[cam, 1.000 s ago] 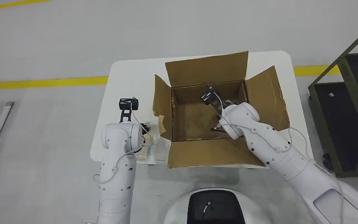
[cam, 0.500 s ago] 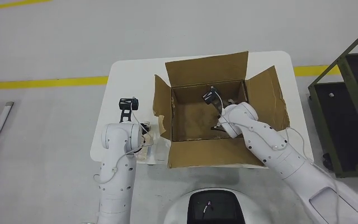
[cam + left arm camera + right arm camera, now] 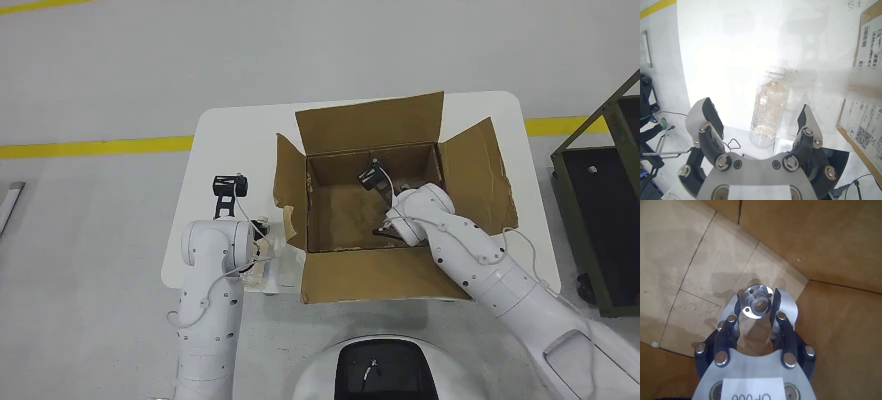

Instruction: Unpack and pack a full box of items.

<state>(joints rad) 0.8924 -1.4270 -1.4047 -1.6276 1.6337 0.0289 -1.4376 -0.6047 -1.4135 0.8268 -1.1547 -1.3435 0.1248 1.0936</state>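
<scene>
Inside the cardboard box (image 3: 370,125) at centre frame, the right gripper (image 3: 757,296) has its jaws narrowly spread either side of a metal flange (image 3: 748,303) on the box floor, while left of the box the left gripper (image 3: 758,108) gapes wide above a clear bottle (image 3: 769,109) lying on the table (image 3: 725,47).

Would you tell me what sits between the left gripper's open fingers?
A clear plastic bottle, not yet gripped, in the left wrist view.
</scene>
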